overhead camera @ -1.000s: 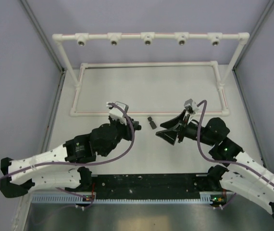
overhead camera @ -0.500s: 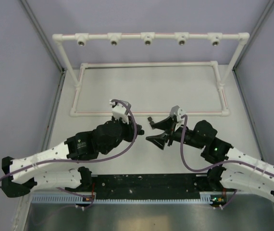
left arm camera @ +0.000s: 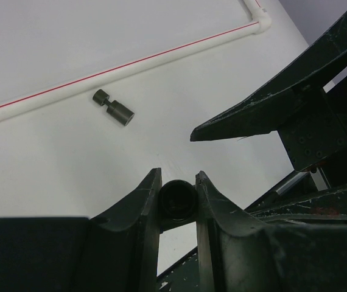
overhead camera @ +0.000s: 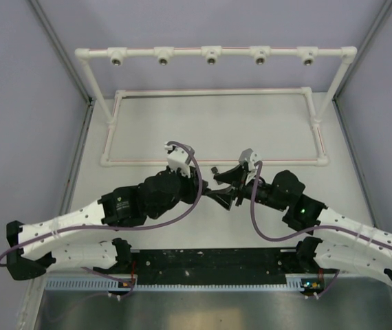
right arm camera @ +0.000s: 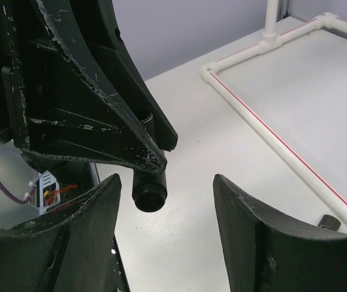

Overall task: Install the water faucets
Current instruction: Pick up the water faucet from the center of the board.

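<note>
My left gripper (left arm camera: 178, 176) (overhead camera: 199, 184) is shut on a short black cylindrical water faucet (left arm camera: 178, 198), held end-on between its fingertips. My right gripper (right arm camera: 166, 182) (overhead camera: 221, 188) stands open facing it. That same faucet (right arm camera: 150, 191) hangs between the right jaws, nearer the left finger and touching neither. The right gripper's upper finger (left arm camera: 271, 109) reaches in from the right of the left wrist view. A second small black faucet piece (left arm camera: 114, 107) (overhead camera: 214, 170) lies on the white table just in front of the frame's near pipe. Only its edge (right arm camera: 329, 222) shows in the right wrist view.
A white pipe frame stands at the back; its top bar (overhead camera: 211, 51) carries several metal-ringed sockets. Its rectangular base (overhead camera: 213, 162) lies flat on the table with a red line along it. Grey walls close in both sides. A black strip (overhead camera: 210, 260) runs between the arm bases.
The right arm has swung left until its open jaws flank the faucet held by the left gripper. The left gripper has shifted slightly right and forward, still shut on that faucet.
</note>
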You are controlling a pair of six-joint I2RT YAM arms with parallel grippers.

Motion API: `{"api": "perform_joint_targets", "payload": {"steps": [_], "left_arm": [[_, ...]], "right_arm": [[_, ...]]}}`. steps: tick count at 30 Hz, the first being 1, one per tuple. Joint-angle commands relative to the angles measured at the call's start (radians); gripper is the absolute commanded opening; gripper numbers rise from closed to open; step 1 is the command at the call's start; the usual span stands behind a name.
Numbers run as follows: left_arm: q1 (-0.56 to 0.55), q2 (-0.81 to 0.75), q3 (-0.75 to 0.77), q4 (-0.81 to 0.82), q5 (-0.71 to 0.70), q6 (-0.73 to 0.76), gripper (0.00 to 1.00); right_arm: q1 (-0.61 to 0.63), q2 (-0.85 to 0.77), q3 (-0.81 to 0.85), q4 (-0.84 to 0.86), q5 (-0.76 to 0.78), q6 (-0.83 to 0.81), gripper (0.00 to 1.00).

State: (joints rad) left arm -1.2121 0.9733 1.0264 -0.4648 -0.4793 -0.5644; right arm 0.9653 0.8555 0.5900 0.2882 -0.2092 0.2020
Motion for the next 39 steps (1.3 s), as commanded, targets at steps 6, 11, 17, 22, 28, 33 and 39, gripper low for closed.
{"api": "perform_joint_targets", "payload": {"steps": [6,11,17,22,28,33,39], "left_arm": [[0.002,0.027,0.07,0.1,0.024,0.008,0.0],[0.002,0.028,0.07,0.107,0.024,0.008,0.0],[0.002,0.027,0.072,0.112,0.024,0.008,0.0],[0.002,0.021,0.072,0.118,0.028,0.004,0.0],[0.002,0.019,0.074,0.12,0.033,0.004,0.0],[0.003,0.013,0.069,0.124,0.028,0.0,0.0],[0.006,-0.019,0.041,0.161,0.025,-0.003,0.17]], "right_arm": [[0.006,0.034,0.011,0.068,-0.002,0.025,0.57],[0.007,0.05,0.016,0.057,0.001,0.031,0.5],[0.007,0.053,0.011,0.046,0.016,0.034,0.43],[0.007,0.053,0.01,0.035,0.017,0.037,0.43],[0.007,0.059,0.011,0.025,0.019,0.037,0.38],[0.006,0.071,0.017,0.011,0.027,0.069,0.04],[0.006,0.066,0.005,0.022,0.044,0.145,0.0]]}}
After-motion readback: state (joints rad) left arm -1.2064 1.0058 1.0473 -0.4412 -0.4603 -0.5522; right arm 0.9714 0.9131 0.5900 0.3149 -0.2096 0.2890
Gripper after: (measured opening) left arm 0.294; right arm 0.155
